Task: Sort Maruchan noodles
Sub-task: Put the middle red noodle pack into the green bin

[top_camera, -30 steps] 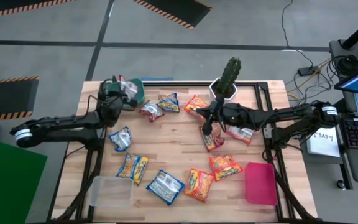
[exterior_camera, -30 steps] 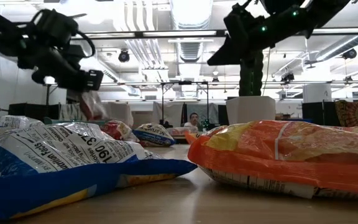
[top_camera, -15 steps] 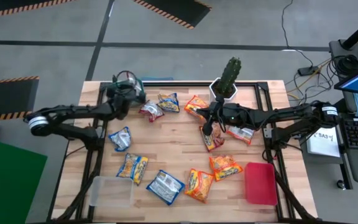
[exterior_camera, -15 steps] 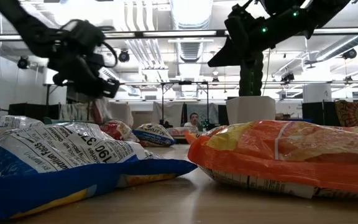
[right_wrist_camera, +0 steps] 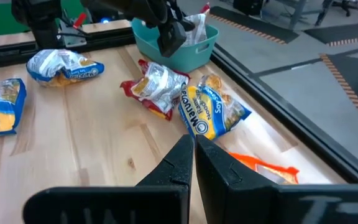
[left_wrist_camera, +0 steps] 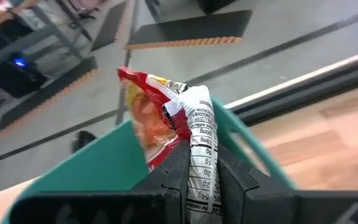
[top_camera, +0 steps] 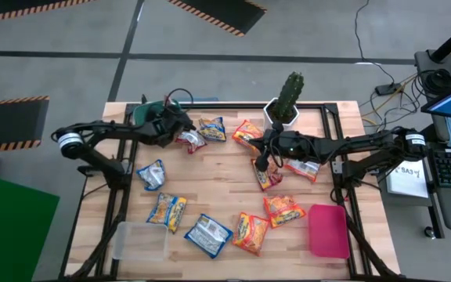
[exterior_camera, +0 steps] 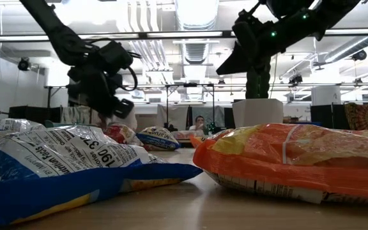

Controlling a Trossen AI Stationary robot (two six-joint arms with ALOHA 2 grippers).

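My left gripper (top_camera: 167, 119) is at the table's far left, shut on a red-silver noodle packet (left_wrist_camera: 169, 118) that stands over the green tray (left_wrist_camera: 104, 163). The same packet (right_wrist_camera: 197, 23) and tray (right_wrist_camera: 182, 46) also show in the right wrist view. My right gripper (top_camera: 261, 162) hangs shut and empty above an orange packet (top_camera: 268, 175) right of the table's middle. Several more packets lie flat on the wood: a red-silver one (top_camera: 190, 139), a blue-yellow one (top_camera: 212, 128) and an orange one (top_camera: 247, 131) among them. My left gripper pinches the packet's crimped silver end (left_wrist_camera: 201, 163) between its two fingers (left_wrist_camera: 180, 169). The fingers slant down toward the table's far edge. The packet sticks out ahead of the fingertips, lifted clear, with its red end over the green tray.
A cactus in a white pot (top_camera: 288, 100) stands at the far edge beside my right arm. A clear tray (top_camera: 141, 240) sits at the near left and a pink tray (top_camera: 327, 229) at the near right. Blue and orange packets (top_camera: 207, 235) lie near the front edge.
My left gripper has swung toward the table's right and sunk a little, rolling slightly, with the red-silver packet still pinched. It now sits lower over the green tray.
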